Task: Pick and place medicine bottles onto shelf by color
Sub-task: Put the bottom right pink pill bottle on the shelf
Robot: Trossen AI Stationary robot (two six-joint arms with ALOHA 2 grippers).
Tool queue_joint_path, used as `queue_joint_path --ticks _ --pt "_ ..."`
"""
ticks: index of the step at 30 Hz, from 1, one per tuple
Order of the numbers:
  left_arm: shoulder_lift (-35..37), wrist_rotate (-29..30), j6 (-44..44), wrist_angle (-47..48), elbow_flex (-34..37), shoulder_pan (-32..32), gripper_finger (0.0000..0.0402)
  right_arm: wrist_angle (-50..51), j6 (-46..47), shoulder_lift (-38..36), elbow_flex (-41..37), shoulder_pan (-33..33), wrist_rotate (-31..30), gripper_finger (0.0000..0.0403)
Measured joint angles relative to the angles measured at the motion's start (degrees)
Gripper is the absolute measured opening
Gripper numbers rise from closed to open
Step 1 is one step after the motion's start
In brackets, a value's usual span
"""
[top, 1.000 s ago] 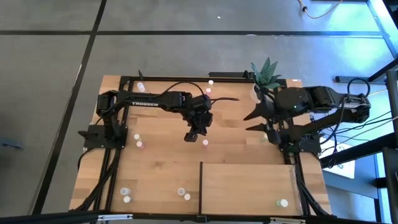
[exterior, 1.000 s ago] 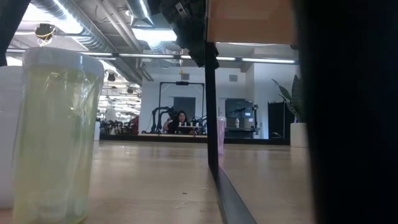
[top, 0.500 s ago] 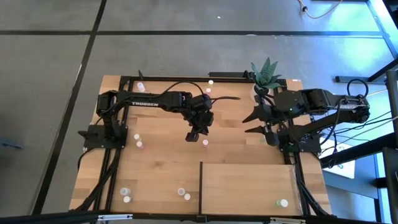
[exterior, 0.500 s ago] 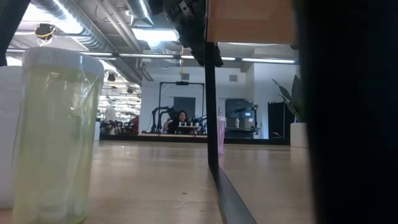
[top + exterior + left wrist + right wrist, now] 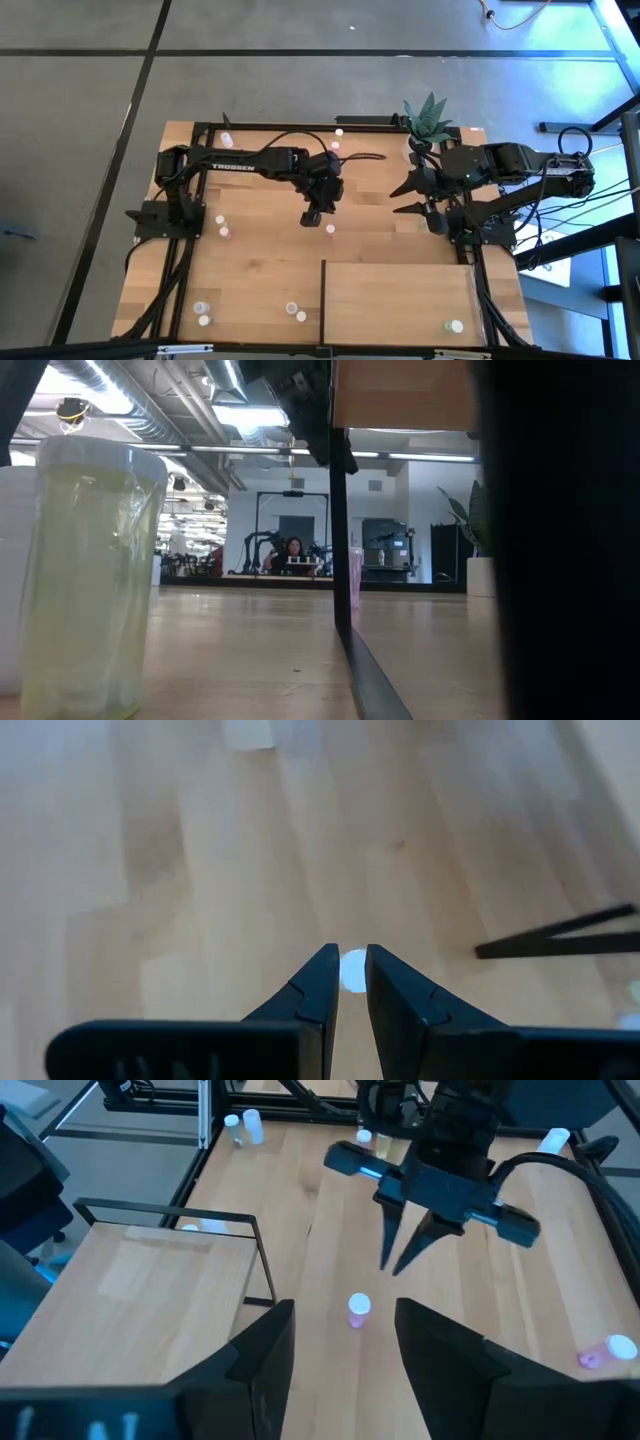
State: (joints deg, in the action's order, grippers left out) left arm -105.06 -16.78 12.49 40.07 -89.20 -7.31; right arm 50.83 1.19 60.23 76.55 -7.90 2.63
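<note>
Planked wooden tabletop (image 5: pixel 260 260) on a grey floor, seen from above. Left gripper (image 5: pixel 311 216) over the table's middle, fingers together, holding nothing. One pink bottle (image 5: pixel 330 229) stands just beside its tip, toward the shelf (image 5: pixel 400 300), a pale panel at the table's near right. A green-tinted bottle (image 5: pixel 456 326) sits on the shelf's far corner from that gripper. Other bottles (image 5: pixel 204 313) lie scattered well apart from it, along the near and left edges. Right gripper (image 5: pixel 408 196) waits at the table's right side, fingers spread, empty, beside a potted plant (image 5: pixel 427 122).

Table-height view: a pale yellow bottle (image 5: pixel 85 575) fills the near left; the shelf's dark edge (image 5: pixel 340 540) rises upright mid-picture, with the pink bottle (image 5: pixel 355 577) standing just behind it. A person sits far back in the room.

Left wrist view: the two dark fingers (image 5: pixel 318 990) nearly meet, only a slit between them; the bottle's white cap (image 5: pixel 352 970) shows directly past their tips, on the table, not gripped.

Right wrist view: own fingers (image 5: pixel 262 1350) stand wide apart. Beyond them the left gripper (image 5: pixel 400 1255) points down above the table, with the pink bottle (image 5: pixel 358 1309) upright just below and beside its tips, apart from them. Another pink bottle (image 5: pixel 612 1348) stands off to one side.
</note>
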Motion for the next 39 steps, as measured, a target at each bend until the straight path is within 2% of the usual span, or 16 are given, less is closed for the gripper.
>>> queue_joint_path --ticks 3,7,11,16,20,33,39 --pt "0.0 2.5 -3.6 0.2 0.0 0.0 0.0047 0.0 -0.1 0.0 0.0 0.0 0.0 0.0177" --pt "0.0 1.0 -3.6 1.6 0.0 0.0 0.0047 0.0 0.0 0.0 0.0 0.0 0.0 0.0177" --pt "-0.4 2.4 -7.2 1.6 0.0 0.0 0.0047 0.0 0.0 0.0 0.0 0.0 0.0 0.0177" --pt "-0.5 2.7 -7.4 1.8 0.0 0.0 0.0057 0.0 0.0 0.0 0.0 0.0 -0.1 0.0177" --pt "-0.5 4.8 -7.2 1.8 0.0 0.0 0.0094 0.0 0.0 0.0 0.0 0.0 0.0 0.0177" --pt "-0.5 8.1 -6.3 1.8 0.0 0.0 0.0259 0.0 0.0 0.0 0.0 0.0 0.0 0.0177" --pt "-0.5 10.0 -6.0 1.8 0.0 -0.1 0.0289 0.0 0.0 0.0 0.0 0.0 0.0 0.0177"
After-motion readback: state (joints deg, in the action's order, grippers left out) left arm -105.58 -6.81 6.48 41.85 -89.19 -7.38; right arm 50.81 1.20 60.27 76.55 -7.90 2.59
